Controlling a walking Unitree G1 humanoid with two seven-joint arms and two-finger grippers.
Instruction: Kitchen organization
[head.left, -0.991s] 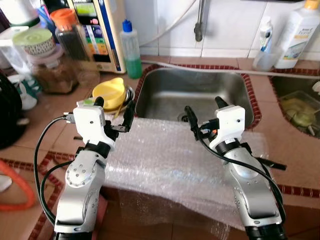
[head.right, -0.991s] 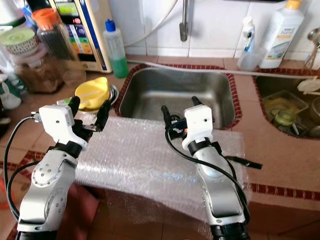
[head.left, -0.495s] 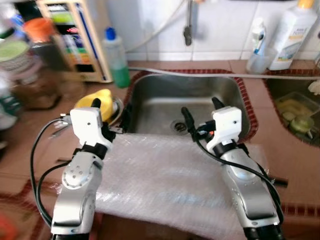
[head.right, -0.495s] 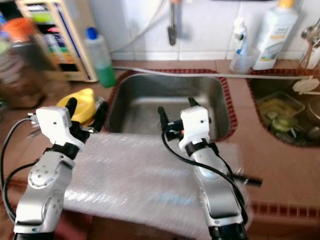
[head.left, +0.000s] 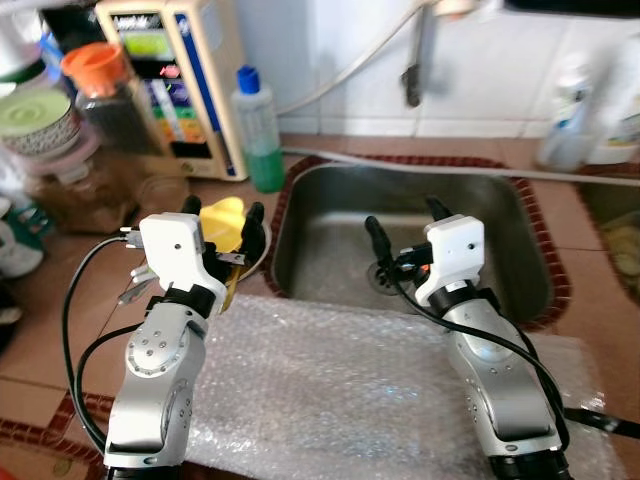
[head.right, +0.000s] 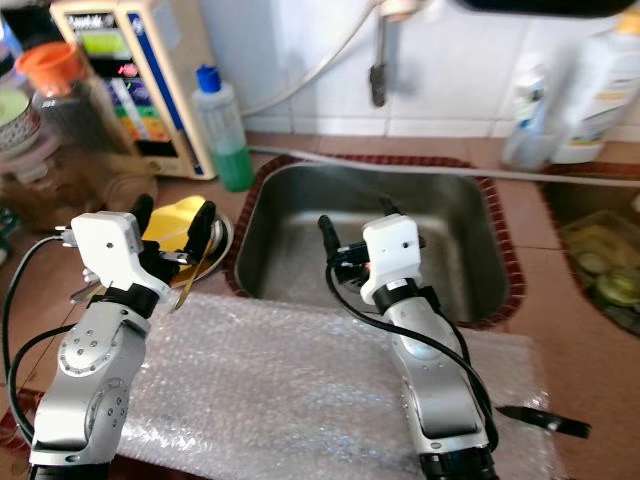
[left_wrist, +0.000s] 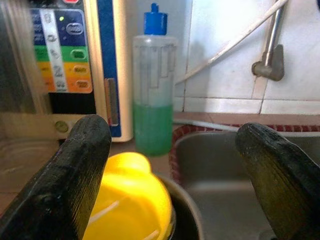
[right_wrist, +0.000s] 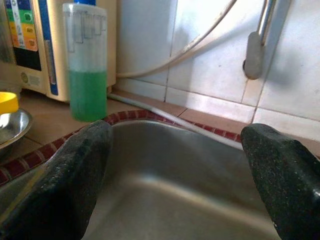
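Hovering with both fingers spread wide and nothing between them, the left pincer (head.left: 222, 222) sits right over the near edge of the yellow lid (head.left: 222, 218), which rests in a shallow metal bowl (head.right: 222, 240) on the counter (head.left: 70, 290), just left of the sink (head.left: 330, 235). So the lid is basically dead ahead of that pincer and slightly below it; from the left wrist camera it shows low between the two black fingers (left_wrist: 75, 175), a bit toward the left one. My guess is that's the thing to grab next, and the left arm is clearly the nearer one.

The right pincer (head.left: 405, 232) is also open and empty, held over the front lip of the sink and aimed into the basin, well apart from the lid. It would have to cross the whole sink rim to get there, so not the arm I'd pick.

Further out: a bottle of green liquid (head.left: 257, 130) stands behind the lid near the sink's back left corner, with a beige box with coloured buttons (head.left: 175, 85) next to it. A sheet of bubble wrap (head.left: 340, 390) lies across the counter edge under both arms. I can't tell the lid's long axis for sure, since the pincer covers part of it, but its raised tab seems to point toward the back wall.
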